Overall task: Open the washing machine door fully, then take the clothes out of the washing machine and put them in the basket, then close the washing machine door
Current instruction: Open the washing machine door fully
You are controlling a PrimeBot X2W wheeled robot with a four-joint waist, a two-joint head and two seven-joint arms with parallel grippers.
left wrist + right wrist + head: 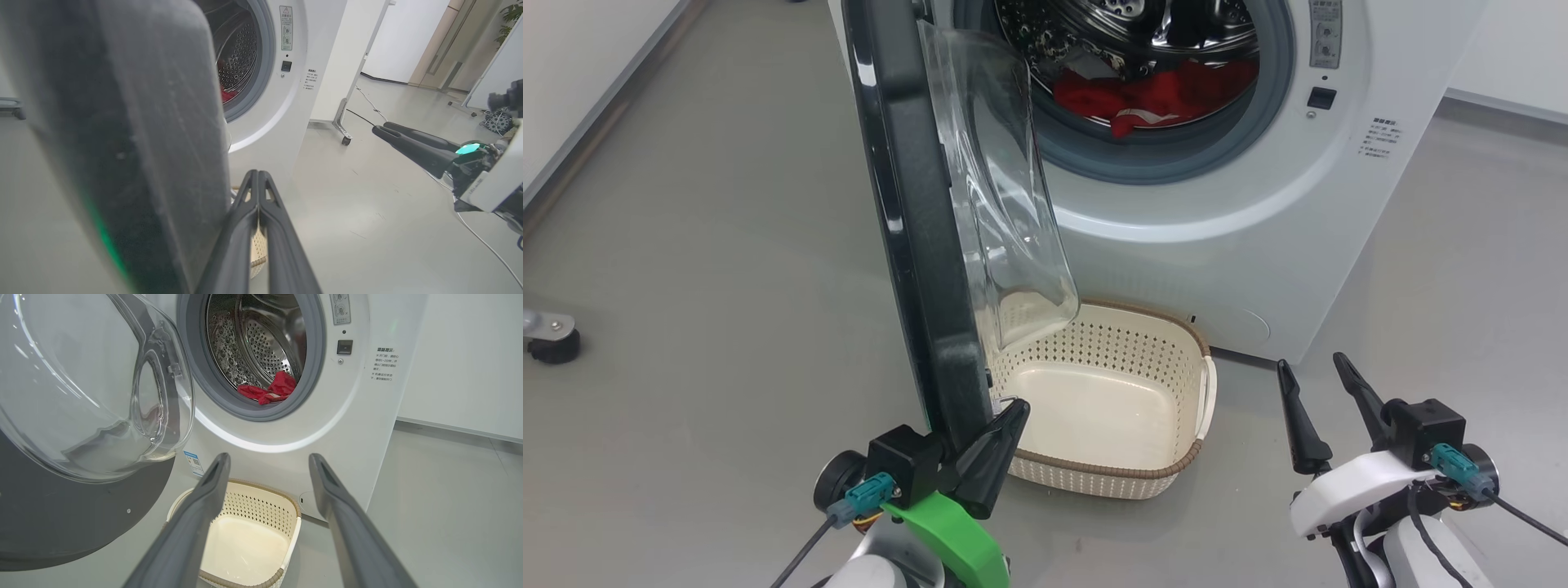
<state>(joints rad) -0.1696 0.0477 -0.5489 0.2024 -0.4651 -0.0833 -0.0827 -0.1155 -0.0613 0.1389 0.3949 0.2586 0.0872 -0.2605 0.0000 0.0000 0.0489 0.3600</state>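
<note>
Fingers [990, 457] of left gripper [1015, 408] pressed together, nothing between them. Tips sit at the bottom edge of the door [915, 204], touching it or just beside it; contact cannot be told. On the other arm, right gripper [1312, 363] spread wide and holding nothing, over the floor [686, 286] off the right end of the basket [1094, 469], fingers aimed at the machine [1339, 204]. Door swung out, edge-on in head view, black rim toward the left arm; glass bowl [1005, 188] bulges over the basket's far left corner. Basket on the floor just before the machine's front, under the opening. Clothes [1160, 94], red with white trim, lie inside the drum [1111, 24] at its front edge, just behind the grey ring [1143, 163].
</note>
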